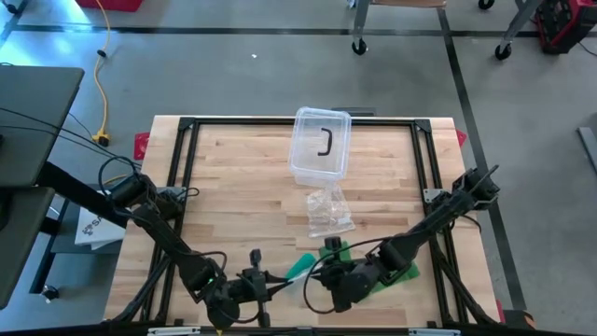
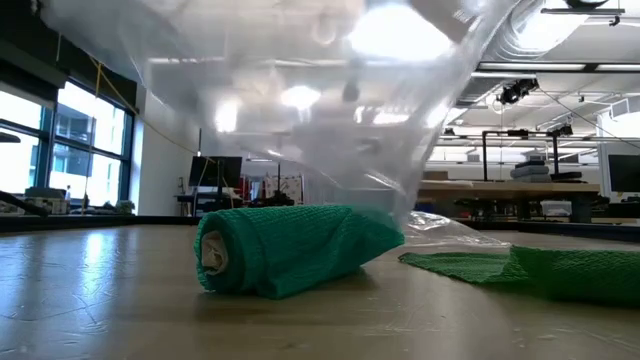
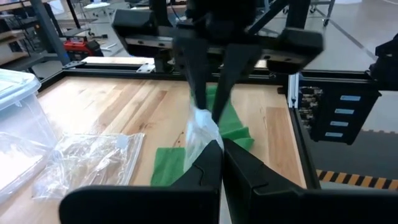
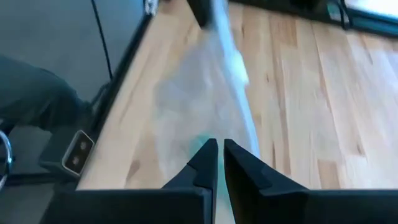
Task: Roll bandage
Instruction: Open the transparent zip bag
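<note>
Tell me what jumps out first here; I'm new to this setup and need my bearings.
A clear bag is stretched between the two grippers at the table's near edge, left gripper and right gripper both with jaws shut on it. In the low view a rolled green bandage lies on the table, its loose tail trailing off beside it. Further back sits a clear lidded box.

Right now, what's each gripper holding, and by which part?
Both pinch the same clear plastic bag: left gripper at one edge, right gripper at the opposite edge. The green bandage lies unheld.
</note>
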Controlling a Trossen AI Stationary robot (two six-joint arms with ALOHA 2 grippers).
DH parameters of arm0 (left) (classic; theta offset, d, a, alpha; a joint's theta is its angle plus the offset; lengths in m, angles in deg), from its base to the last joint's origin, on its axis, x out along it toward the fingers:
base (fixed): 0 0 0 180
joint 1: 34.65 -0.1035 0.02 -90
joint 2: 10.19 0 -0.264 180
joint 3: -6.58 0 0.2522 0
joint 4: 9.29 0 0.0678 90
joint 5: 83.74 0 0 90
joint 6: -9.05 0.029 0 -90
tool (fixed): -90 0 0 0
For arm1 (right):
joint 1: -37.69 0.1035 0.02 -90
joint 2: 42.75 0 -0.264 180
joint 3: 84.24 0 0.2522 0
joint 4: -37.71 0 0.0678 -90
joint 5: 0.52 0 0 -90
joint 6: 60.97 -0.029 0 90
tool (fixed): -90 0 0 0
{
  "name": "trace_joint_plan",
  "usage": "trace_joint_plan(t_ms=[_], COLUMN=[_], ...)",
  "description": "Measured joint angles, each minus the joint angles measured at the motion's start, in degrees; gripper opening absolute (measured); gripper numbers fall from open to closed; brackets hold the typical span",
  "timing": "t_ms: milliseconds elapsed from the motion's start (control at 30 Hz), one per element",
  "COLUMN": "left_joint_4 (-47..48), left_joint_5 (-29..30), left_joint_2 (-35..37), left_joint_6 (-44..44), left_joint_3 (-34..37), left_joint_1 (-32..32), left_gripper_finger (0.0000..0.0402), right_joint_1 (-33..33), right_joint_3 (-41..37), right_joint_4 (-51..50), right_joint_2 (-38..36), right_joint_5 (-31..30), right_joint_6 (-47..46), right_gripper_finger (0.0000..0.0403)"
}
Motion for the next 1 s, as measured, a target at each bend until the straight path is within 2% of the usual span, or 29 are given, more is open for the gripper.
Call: trace_joint_plan(t_ms=[133, 267, 400, 467, 533, 633, 733, 800, 1000], left_joint_4=[0.0, 0.4, 0.3, 0.3, 0.3, 0.4, 0.5, 0.4, 0.5], left_joint_5=[-0.3, -0.6, -0.7, -0.8, -0.9, -1.0, -1.1, -1.1, -1.1], left_joint_2=[0.0, 0.0, 0.0, 0.0, 0.0, 0.0, 0.0, 0.0, 0.0], left_joint_6=[0.6, 0.6, 0.6, 0.2, 0.2, 0.2, 0.2, 0.1, 0.1], left_joint_3=[0.0, 0.0, 0.0, 0.0, 0.0, 0.0, 0.0, 0.0, 0.0], left_joint_1=[0.3, 0.3, 0.3, 0.3, 0.3, 0.3, 0.3, 0.3, 0.3], left_gripper_finger=[0.0000, 0.0000, 0.0000, 0.0000, 0.0000, 0.0000, 0.0000, 0.0000, 0.0000], right_joint_1=[0.6, 1.9, 2.4, 1.7, 0.9, -0.5, -1.6, -1.9, -2.1], right_joint_3=[0.0, 0.0, 0.0, 0.0, 0.0, 0.0, 0.0, 0.0, 0.0], right_joint_4=[-0.5, 7.0, 15.3, 17.7, 18.0, 17.8, 17.0, 16.1, 13.8], right_joint_2=[-1.6, -2.8, -2.0, -1.0, 0.0, 1.0, 1.5, 1.6, 1.6], right_joint_5=[-0.1, -0.1, 1.3, -1.4, -3.8, -2.4, 2.0, 2.4, 2.6], right_joint_6=[-1.6, 3.3, 9.5, 9.8, 9.8, 9.8, 9.6, 8.3, 8.0], right_gripper_finger=[0.0018, 0.0027, 0.0070, 0.0097, 0.0119, 0.0135, 0.0136, 0.0130, 0.0071])
